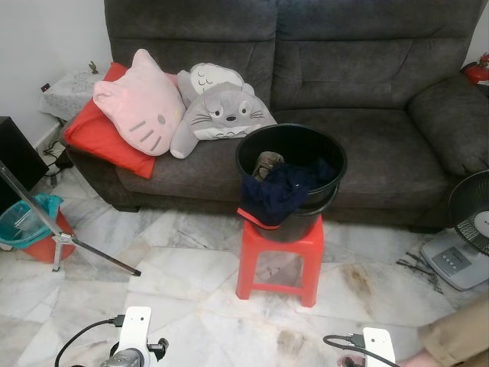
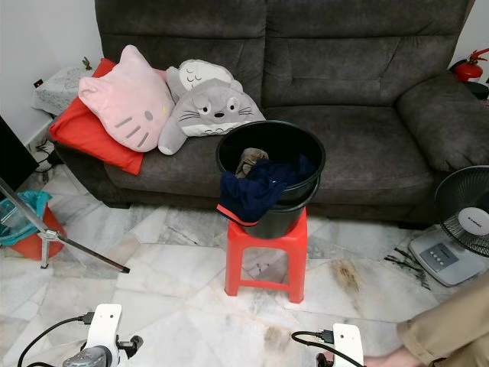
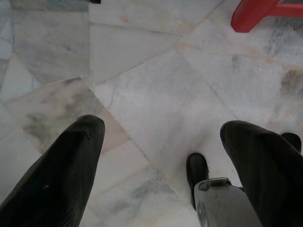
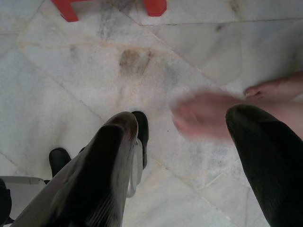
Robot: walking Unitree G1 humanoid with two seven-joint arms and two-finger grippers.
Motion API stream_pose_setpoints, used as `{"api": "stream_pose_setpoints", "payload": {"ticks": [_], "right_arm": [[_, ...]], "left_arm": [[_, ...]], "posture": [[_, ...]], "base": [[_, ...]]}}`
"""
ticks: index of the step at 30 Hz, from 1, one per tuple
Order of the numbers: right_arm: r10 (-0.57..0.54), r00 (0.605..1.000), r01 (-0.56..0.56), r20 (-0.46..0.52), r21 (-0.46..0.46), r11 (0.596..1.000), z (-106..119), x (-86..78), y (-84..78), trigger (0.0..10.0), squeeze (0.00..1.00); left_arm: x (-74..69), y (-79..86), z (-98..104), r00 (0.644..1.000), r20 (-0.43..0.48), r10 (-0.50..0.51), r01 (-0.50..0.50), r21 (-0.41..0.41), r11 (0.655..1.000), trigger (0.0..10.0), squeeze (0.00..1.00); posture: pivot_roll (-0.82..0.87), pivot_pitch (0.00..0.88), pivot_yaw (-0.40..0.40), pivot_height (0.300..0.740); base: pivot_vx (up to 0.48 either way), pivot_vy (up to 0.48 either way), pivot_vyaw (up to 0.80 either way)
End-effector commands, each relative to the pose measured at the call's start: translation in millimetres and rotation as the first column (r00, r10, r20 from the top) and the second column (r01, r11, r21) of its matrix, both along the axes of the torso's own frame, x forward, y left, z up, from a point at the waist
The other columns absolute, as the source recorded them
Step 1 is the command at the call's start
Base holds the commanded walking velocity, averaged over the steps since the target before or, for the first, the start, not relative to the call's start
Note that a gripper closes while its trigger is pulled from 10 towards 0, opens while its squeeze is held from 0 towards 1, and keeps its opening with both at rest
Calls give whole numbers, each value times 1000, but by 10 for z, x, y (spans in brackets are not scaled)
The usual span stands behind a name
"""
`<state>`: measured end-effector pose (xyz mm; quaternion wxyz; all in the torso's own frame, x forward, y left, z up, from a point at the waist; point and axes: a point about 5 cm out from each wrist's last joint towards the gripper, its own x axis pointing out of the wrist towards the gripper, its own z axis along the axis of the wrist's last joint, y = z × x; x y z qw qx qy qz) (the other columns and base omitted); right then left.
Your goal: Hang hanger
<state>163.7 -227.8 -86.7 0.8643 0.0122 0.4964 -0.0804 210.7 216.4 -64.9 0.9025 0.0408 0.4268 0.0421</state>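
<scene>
both end effectors, left [image 3: 161,156] and right [image 4: 182,142], spread wide, empty, low over floor [image 1: 191,283]; bucket [image 1: 291,177] straight ahead on stool [image 1: 280,260], roughly level between arms; no hanger visible.

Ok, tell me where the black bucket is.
The round black plastic bucket stands on the red plastic stool at the centre of the head views, directly before the dark grey sofa.
</scene>
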Motion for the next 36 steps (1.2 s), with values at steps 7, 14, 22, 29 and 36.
{"api": "stream_pose_setpoints", "payload": {"ticks": [7,14,22,29,36], "right_arm": [[-2,1000,2,-7,12,1000,-17,-41,4,10000,0],[-32,999,32,-23,17,999,-46,-126,-19,10000,0],[-93,996,93,-9,8,996,-44,-154,-67,10000,0],[-127,992,127,-13,4,992,-51,-184,-88,10000,0],[-119,993,119,-20,0,993,-46,-179,-106,10000,0]], "left_arm": [[-20,72,8,1000,4,0,0,19,1000,10000,0],[-101,59,-33,1000,5,13,-13,22,1000,10000,0],[-227,20,-105,1000,-21,21,-20,22,1000,10000,0],[-252,8,-120,999,-31,10,-9,25,1000,10000,0],[-192,-15,-97,1000,-23,8,-7,22,1000,10000,0]], "posture": [[10,0,47,740],[76,0,2,740],[58,0,1,740],[9,0,6,740],[16,0,2,740]], "base": [[0,0,0],[0,0,0],[0,0,0],[0,0,0],[0,0,0]]}}
